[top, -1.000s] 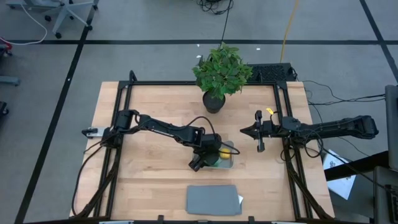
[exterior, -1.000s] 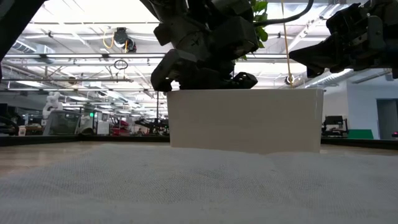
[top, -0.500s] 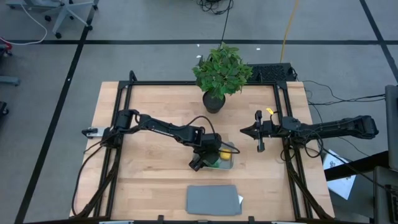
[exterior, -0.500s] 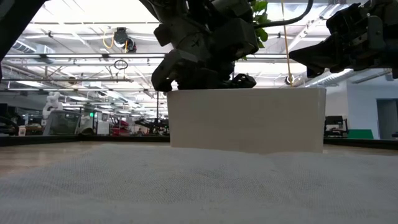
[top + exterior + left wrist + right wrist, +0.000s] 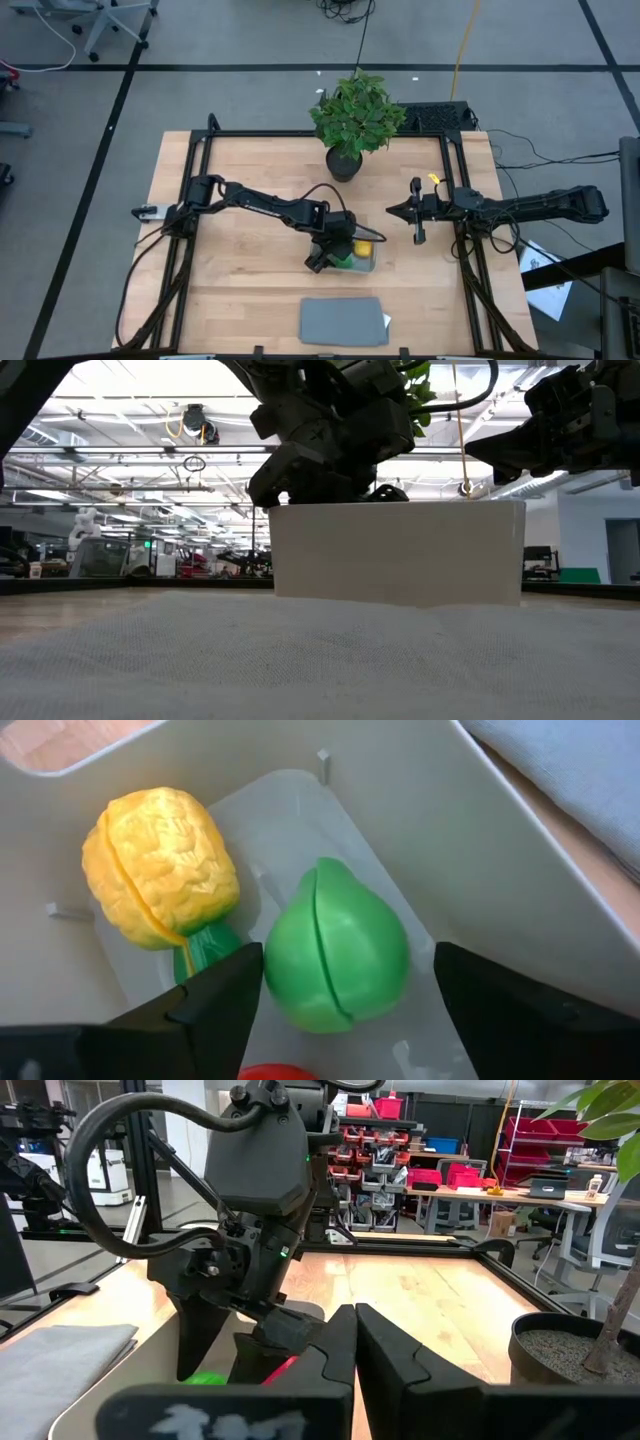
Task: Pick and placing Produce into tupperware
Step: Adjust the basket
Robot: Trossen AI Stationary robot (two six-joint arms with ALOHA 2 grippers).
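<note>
The tupperware (image 5: 372,262) stands right of the table's middle; in the low view it is a pale box (image 5: 395,555). Inside lie all three pieces of produce: a yellow one with a green tip (image 5: 160,870), a round green one (image 5: 335,945) resting on the floor of the container, and a red one (image 5: 275,1072) of which only the top shows. My left gripper (image 5: 345,1010) reaches down into the container, open, its fingers either side of the green piece; I cannot tell whether one finger touches it. My right gripper (image 5: 417,212) waits shut at the table's right side.
A leafy potted plant (image 5: 355,120) stands at the far middle of the table. A flat grey rectangle (image 5: 343,320) lies near the front edge, just in front of the tupperware. Black frame rails (image 5: 200,180) run along the table's sides.
</note>
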